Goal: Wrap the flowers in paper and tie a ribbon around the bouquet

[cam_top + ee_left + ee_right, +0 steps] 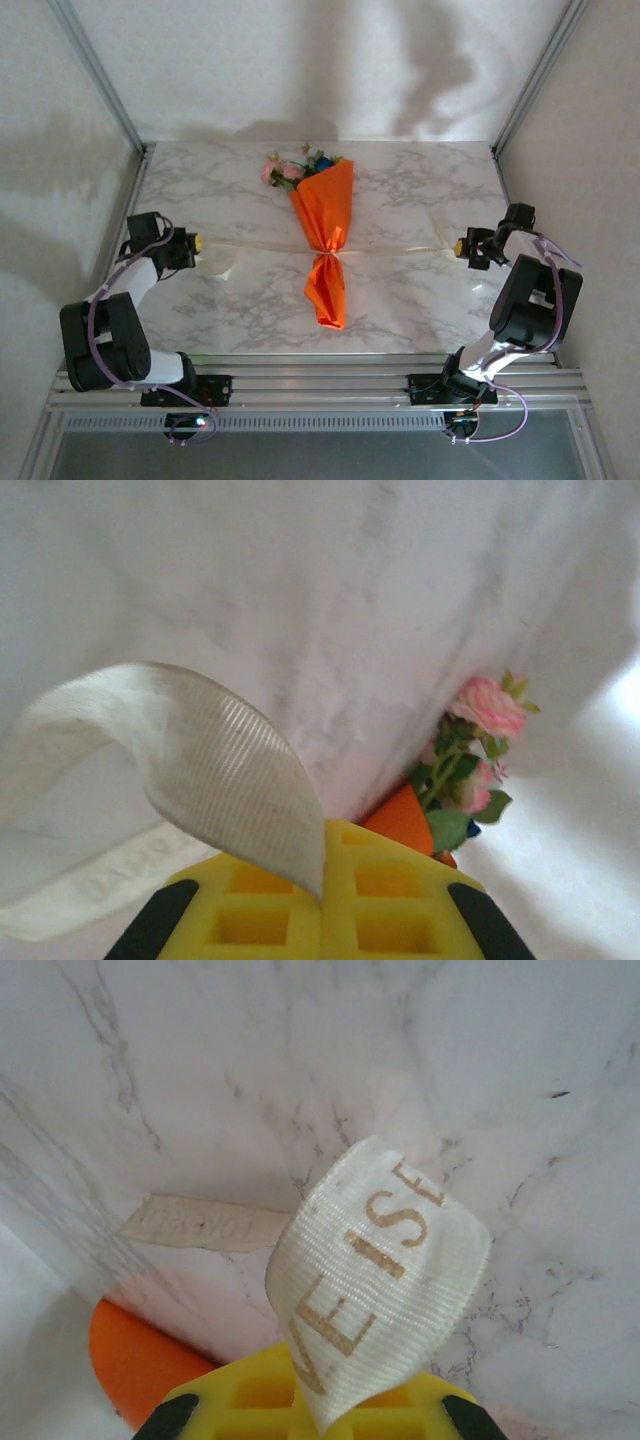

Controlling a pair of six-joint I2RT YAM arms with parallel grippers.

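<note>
White marble worktop (420, 305) with thin grey lines. In the middle, a bouquet (327, 225) lying flat on it: pink and blue flowers (288, 170) at the far end, orange paper (330, 205) pinched into a thin waist, a wide orange tail pointing at the near edge. Across that waist, a cream ribbon (400, 250) running out to the left and to the right. By the left side, a loose curl of it down on the marble. Cannot tell whether the long straight parts touch.
</note>
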